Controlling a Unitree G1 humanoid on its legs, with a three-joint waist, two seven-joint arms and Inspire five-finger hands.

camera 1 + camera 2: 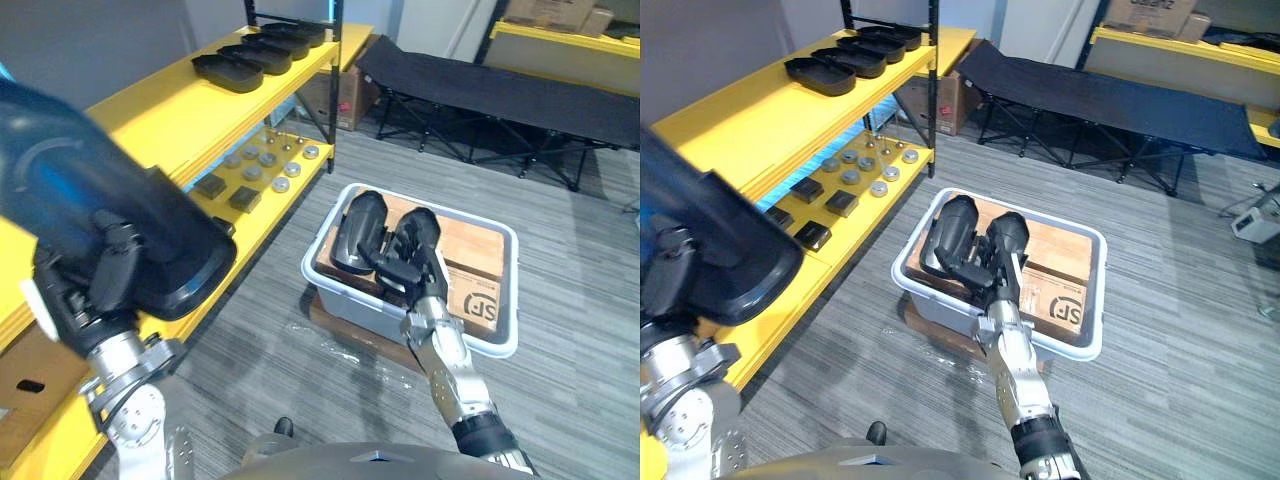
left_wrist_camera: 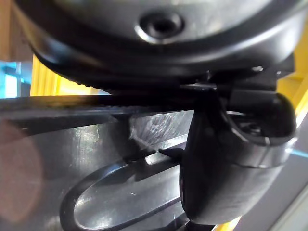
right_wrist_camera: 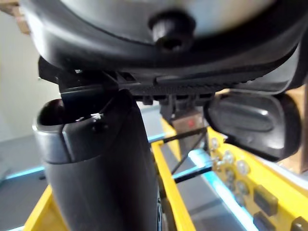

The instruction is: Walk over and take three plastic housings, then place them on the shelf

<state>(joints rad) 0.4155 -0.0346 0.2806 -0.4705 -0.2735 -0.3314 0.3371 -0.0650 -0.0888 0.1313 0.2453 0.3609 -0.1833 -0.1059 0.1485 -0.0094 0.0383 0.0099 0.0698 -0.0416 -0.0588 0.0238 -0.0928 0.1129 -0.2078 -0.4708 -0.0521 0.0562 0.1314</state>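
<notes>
Left hand (image 1: 95, 285) clasps housing (image 1: 185, 255) by shelf (image 1: 150, 110) edge; right hand (image 1: 400, 265) open above bin (image 1: 490, 346).

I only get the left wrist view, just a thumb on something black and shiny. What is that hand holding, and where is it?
Observer: The left hand grips a housing by the yellow shelf.
Operator: Any on the shelf already?
Observer: Yes, a row of housings lies at the far end of its top board.
Operator: And the right hand?
Observer: The right hand is open above the grey bin on the floor, with the two housings inside.
</notes>
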